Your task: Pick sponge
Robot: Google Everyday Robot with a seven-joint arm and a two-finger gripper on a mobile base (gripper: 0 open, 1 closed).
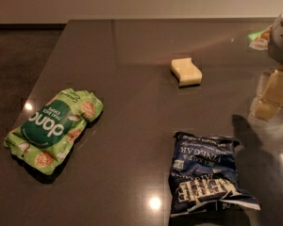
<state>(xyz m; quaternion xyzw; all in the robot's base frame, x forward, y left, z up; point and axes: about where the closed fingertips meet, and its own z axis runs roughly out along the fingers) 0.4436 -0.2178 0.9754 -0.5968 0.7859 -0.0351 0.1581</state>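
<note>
Gripper: cream, over the table's right edge, partly cut off by the frame; wide open.
Sponge: pale yellow, toward the far edge, right of centre, apart from the gripper.
Green chip bag: by the left edge.
Blue chip bag: near edge, wholly in view.

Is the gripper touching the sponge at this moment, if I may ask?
No, the gripper hangs at the right edge, apart from the sponge, which lies free on the table.
</note>
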